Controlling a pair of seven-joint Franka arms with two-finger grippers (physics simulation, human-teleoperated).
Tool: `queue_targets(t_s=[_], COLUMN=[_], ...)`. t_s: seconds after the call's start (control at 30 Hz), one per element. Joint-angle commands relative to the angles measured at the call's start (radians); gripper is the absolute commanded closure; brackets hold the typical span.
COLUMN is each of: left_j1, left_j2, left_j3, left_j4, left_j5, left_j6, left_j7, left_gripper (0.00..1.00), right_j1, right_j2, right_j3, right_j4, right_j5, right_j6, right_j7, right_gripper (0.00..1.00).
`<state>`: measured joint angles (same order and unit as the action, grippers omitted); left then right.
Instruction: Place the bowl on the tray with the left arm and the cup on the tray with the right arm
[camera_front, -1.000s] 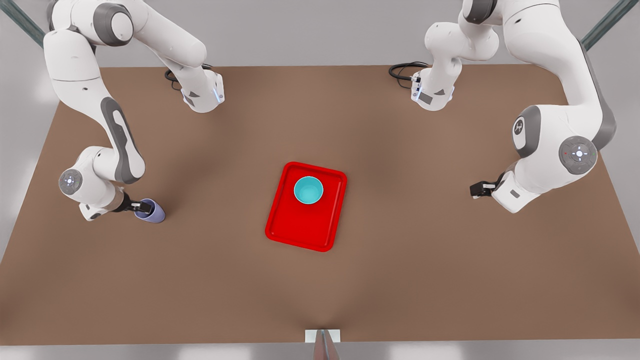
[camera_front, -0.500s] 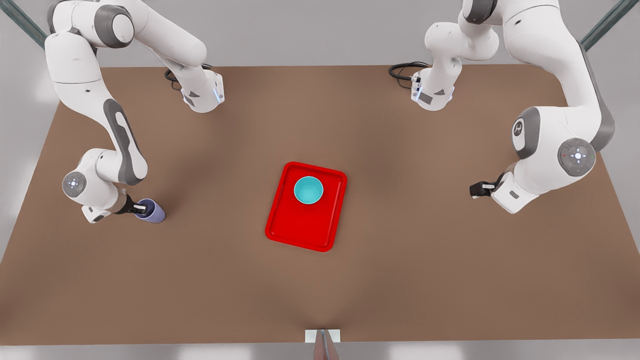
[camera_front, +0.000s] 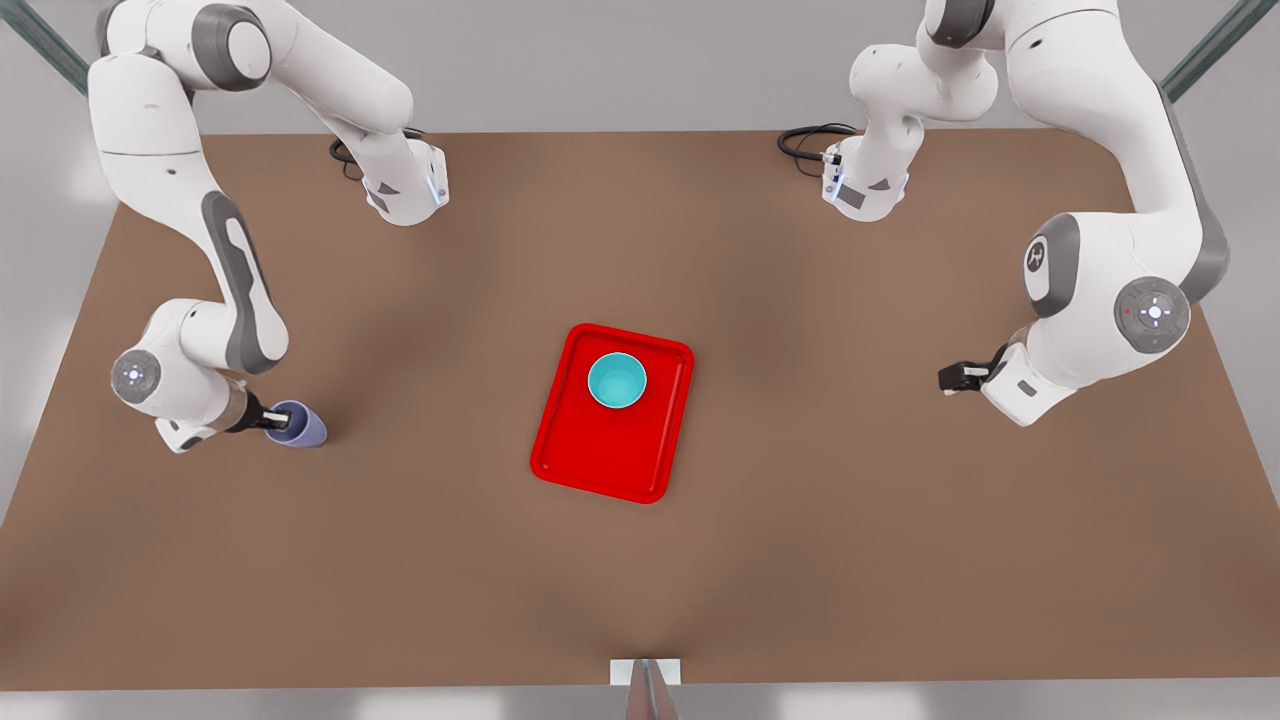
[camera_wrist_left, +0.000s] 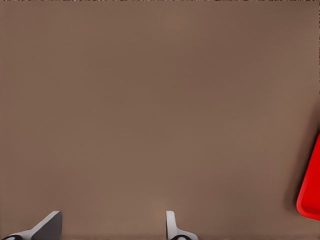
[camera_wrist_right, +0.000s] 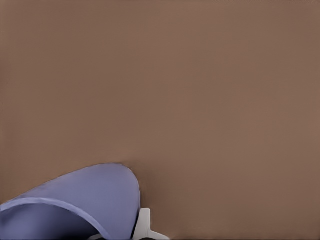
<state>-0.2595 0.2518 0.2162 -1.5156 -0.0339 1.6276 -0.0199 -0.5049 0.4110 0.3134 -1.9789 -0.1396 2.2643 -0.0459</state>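
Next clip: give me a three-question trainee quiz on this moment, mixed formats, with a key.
1. True or false: the bowl sits on the tray.
2. Multiple choice: the cup is A) on the tray, B) at the right gripper near the front view's left edge, C) at the left gripper.
3. Fill in: the left gripper's fingers stand ____ over bare table, holding nothing.

Key: 1 true; 2 B; 3 open. The right wrist view shows the cup up close with one finger on its outside; the grip itself is hidden.
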Motion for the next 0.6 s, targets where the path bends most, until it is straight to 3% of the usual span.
queue_targets(t_s=[0.0, 0.2, 0.57], left_j1=[0.0, -0.018, -0.027], left_j2=[0.0, -0.003, -0.003], left_j3=[0.0, 0.0, 0.002], left_j4=[0.0, 0.0, 0.0], left_j5=[0.0, 0.0, 0.0], left_j6=[0.0, -0.002, -0.003], left_j7=[0.0, -0.003, -0.002], left_gripper=[0.0, 0.0, 0.0], right_j1=[-0.001, 0.031, 0.463], right_j2=[0.0, -0.014, 0.061], right_j3=[0.006, 0.214, 0.207], right_j4=[0.011, 0.064, 0.333], right_j5=[-0.005, -0.003, -0.063], right_j6=[-0.018, -0.112, -0.21], right_j7=[0.004, 0.049, 0.279], right_gripper=[0.79, 0.79, 0.79])
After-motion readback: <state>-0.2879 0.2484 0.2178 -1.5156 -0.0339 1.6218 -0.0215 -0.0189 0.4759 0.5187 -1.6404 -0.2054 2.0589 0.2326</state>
